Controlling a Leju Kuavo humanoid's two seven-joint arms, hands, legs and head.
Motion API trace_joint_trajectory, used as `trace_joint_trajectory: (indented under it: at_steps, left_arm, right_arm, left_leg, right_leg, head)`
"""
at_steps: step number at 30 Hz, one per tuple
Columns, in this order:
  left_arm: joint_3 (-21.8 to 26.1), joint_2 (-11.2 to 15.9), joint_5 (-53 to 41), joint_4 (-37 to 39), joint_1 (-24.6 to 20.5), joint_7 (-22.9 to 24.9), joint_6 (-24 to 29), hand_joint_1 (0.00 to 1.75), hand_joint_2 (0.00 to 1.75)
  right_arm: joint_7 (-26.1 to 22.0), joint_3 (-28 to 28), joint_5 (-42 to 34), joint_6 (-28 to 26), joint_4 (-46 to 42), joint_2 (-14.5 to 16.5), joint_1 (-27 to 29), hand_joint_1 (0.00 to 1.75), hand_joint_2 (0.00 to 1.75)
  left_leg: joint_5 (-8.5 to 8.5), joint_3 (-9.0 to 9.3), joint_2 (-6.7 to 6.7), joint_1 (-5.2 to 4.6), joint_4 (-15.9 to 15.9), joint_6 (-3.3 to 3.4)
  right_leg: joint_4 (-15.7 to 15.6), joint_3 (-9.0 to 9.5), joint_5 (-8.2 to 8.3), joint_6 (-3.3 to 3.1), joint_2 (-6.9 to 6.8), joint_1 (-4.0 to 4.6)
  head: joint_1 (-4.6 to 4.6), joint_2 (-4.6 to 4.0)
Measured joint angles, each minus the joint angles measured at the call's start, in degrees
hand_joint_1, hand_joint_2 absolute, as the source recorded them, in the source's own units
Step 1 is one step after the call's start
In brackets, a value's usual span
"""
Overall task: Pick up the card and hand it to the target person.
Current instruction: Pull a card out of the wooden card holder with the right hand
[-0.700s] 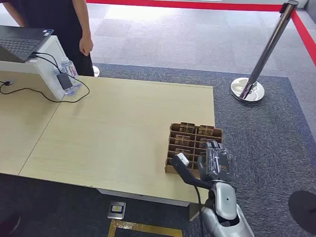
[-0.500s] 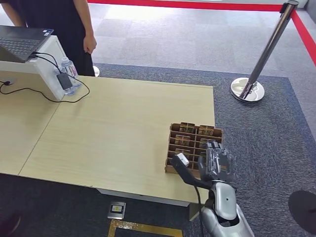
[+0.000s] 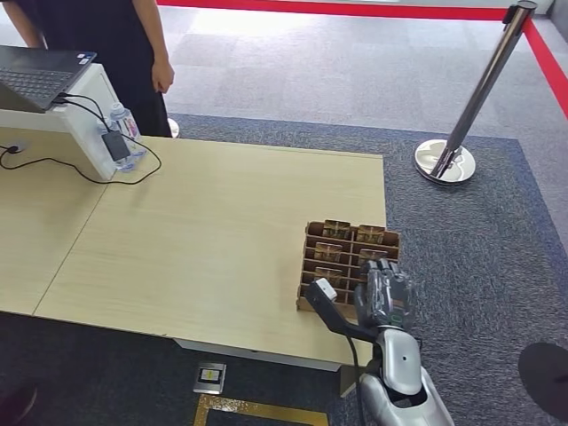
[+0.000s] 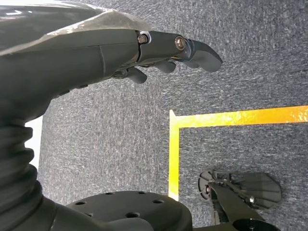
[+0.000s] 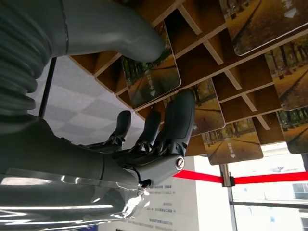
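A brown cardboard rack [image 3: 338,244] with several slots stands at the table's near right corner and holds cards [image 3: 337,229] printed with an autumn path. My right hand [image 3: 383,297] hovers at the rack's near right side. In the right wrist view, one card [image 5: 150,79] lies between the thumb [image 5: 145,38] and the dark fingers [image 5: 178,120], which stand apart from each other. My left hand [image 4: 174,53] hangs over the grey carpet with its fingers stretched out and nothing in it. A person in black [image 3: 121,53] stands behind the table's far left corner.
The light wooden table [image 3: 201,240] carries a laptop [image 3: 40,71] on a white stand [image 3: 100,124], a water bottle [image 3: 124,124] and a black cable at the far left. A tilted metal stanchion [image 3: 462,124] stands on the carpet at the right. Yellow tape [image 3: 255,410] marks the floor below.
My right hand has shifted slightly left and closer over the rack. The person's hand has lifted a little.
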Motion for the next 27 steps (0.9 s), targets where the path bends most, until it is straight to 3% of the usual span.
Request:
trace_joint_trajectory:
  at_steps: [8, 16, 27]
  left_arm:
    - [-0.03, 0.0, -0.26, 0.01, -0.01, 0.0, -0.02, 0.0, 1.75]
    - [-0.03, 0.0, -0.22, 0.01, -0.01, 0.0, -0.02, 0.0, 1.75]
    - [-0.03, 0.0, -0.14, -0.01, -0.03, 0.0, -0.01, 0.0, 1.75]
  right_arm:
    - [0.32, -0.06, 0.27, 0.48, 1.33, 0.14, -0.63, 0.86, 1.75]
    - [0.46, -0.19, 0.55, 0.32, 2.28, 0.24, -1.63, 1.23, 1.75]
    - [0.74, -0.23, 0.96, -0.15, 2.36, 0.53, -1.62, 1.28, 1.75]
  left_leg:
    - [0.0, 0.0, 0.0, 0.0, 0.0, 0.0]
    - [0.0, 0.02, 0.0, 0.0, 0.0, 0.0]
    - [0.01, 0.03, 0.0, 0.0, 0.0, -0.01]
  right_leg:
    - [0.0, 0.0, 0.0, 0.0, 0.0, 0.0]
    - [0.0, 0.01, 0.0, 0.0, 0.0, 0.0]
    - [0.0, 0.01, 0.0, 0.0, 0.0, 0.0]
  head:
    - [0.0, 0.0]
    - [0.0, 0.0]
    - [0.0, 0.0]
